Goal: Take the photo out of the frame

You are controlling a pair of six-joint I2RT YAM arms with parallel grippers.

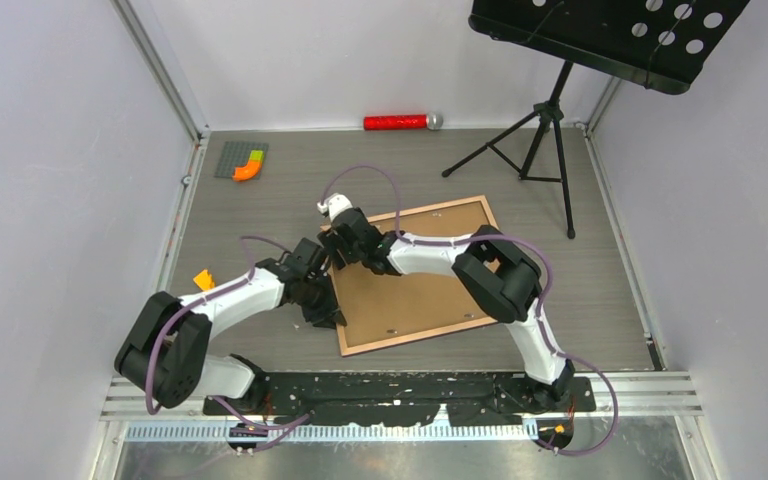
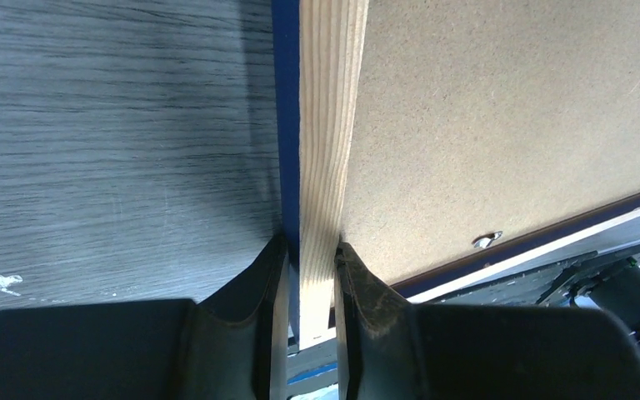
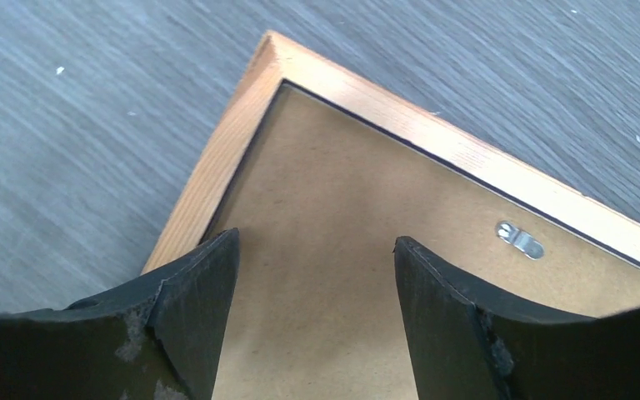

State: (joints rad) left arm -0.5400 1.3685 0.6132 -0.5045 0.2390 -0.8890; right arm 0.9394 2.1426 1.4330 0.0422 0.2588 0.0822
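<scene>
The frame (image 1: 440, 207) lies face down on the table, its pale wood back rails showing around the brown backing board (image 1: 410, 295). The photo is hidden under that board. My left gripper (image 1: 325, 308) is shut on the frame's left rail (image 2: 325, 125) near the front-left corner, one finger on the blue outer side and one on the inner edge (image 2: 311, 250). My right gripper (image 1: 338, 235) is open and empty over the backing board (image 3: 317, 217) by the far-left corner of the frame (image 3: 433, 133).
Small metal clips (image 3: 519, 239) (image 2: 486, 241) hold the board in the frame. A music stand (image 1: 550, 120) stands at the back right. A red cylinder (image 1: 400, 122) lies against the back wall. A grey baseplate with bricks (image 1: 242, 160) lies back left, an orange piece (image 1: 203, 279) at left.
</scene>
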